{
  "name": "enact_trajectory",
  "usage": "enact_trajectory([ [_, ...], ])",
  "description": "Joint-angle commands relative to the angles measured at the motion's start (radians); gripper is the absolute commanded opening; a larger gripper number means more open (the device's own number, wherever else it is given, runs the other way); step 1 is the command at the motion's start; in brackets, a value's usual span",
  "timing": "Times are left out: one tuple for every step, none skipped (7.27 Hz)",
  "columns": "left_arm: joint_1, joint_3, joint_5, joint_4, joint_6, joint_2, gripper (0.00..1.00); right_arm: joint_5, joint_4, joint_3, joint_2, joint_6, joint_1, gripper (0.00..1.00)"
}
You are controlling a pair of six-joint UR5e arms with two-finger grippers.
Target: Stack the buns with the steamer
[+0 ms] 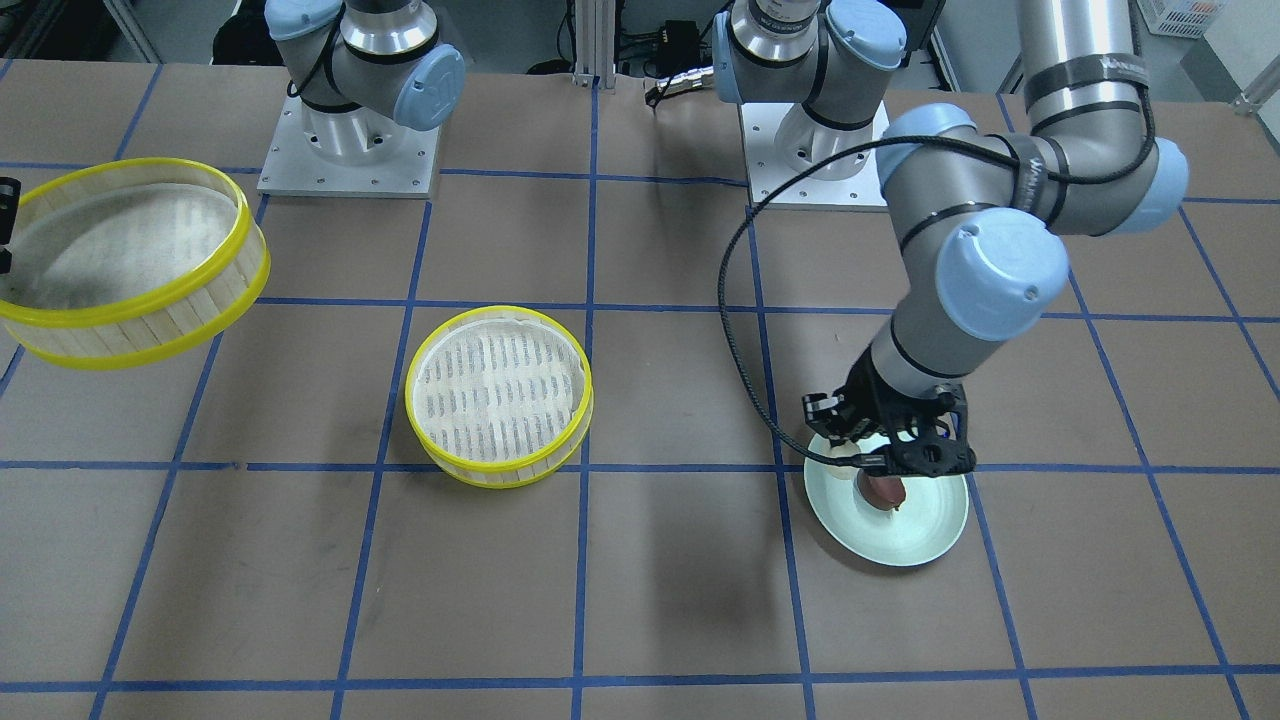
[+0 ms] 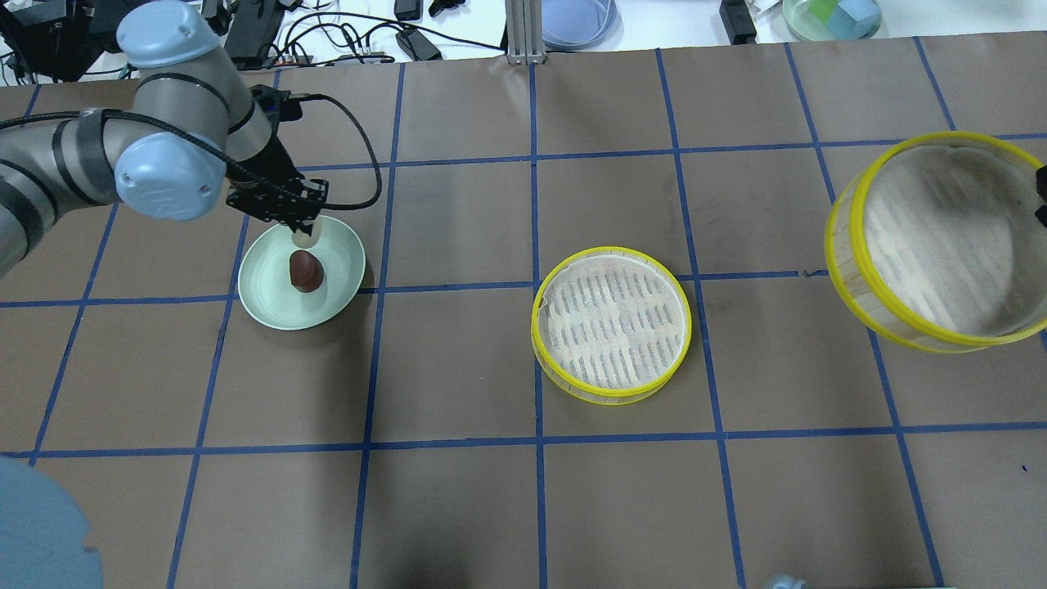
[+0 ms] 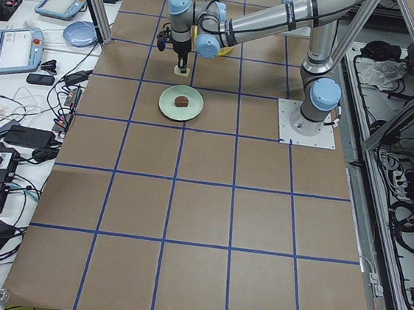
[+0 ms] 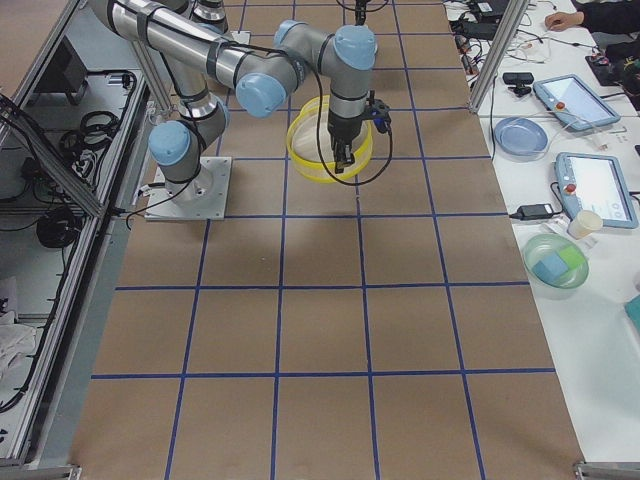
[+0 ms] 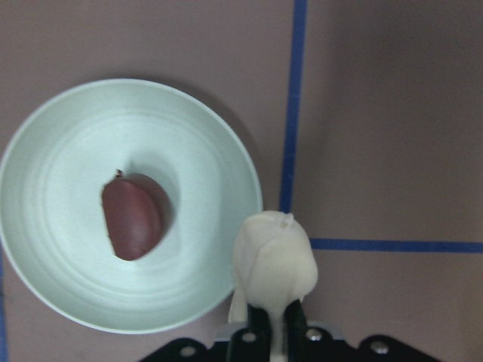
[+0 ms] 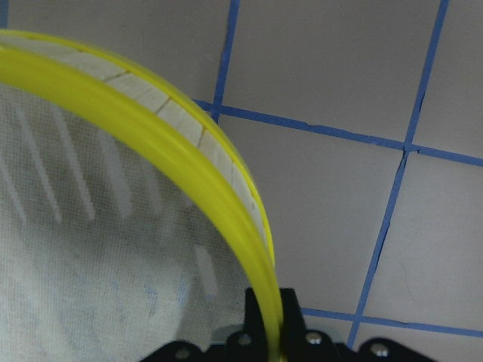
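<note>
My left gripper (image 5: 276, 332) is shut on the cream-white bun (image 5: 273, 260) and holds it above the far rim of the pale green plate (image 2: 266, 290). The bun shows under the fingers in the overhead view (image 2: 305, 239). The dark reddish-brown bun (image 2: 305, 271) lies on the plate; it also shows in the wrist view (image 5: 132, 216). My right gripper (image 6: 264, 332) is shut on the yellow rim of one steamer tray (image 2: 941, 241) and holds it tilted in the air at the right. The other steamer tray (image 2: 611, 323) sits flat on the table, mid-right, empty.
The table is brown paper with a blue tape grid (image 2: 536, 286). The two arm bases (image 1: 345, 150) stand at the robot's side. Cables, bowls and tablets (image 2: 577, 16) lie beyond the far edge.
</note>
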Motion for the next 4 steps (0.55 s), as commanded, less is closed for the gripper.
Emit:
enact_trajectory([
  [-0.168, 0.0, -0.101, -0.005, -0.283, 0.012, 0.0, 0.008, 0.021, 0.0, -0.017, 0.008, 0.012, 0.0],
  [-0.24, 0.0, -0.121, 0.016, -0.408, -0.005, 0.0, 0.007, 0.023, 0.0, -0.017, 0.008, 0.012, 0.0],
  [-0.313, -0.003, -0.13, 0.094, -0.51, -0.024, 0.0, 0.001, 0.022, 0.0, -0.016, 0.008, 0.012, 0.0],
  [-0.37, -0.003, -0.152, 0.145, -0.578, -0.053, 0.0, -0.001, 0.023, 0.0, -0.014, 0.003, 0.012, 0.0],
])
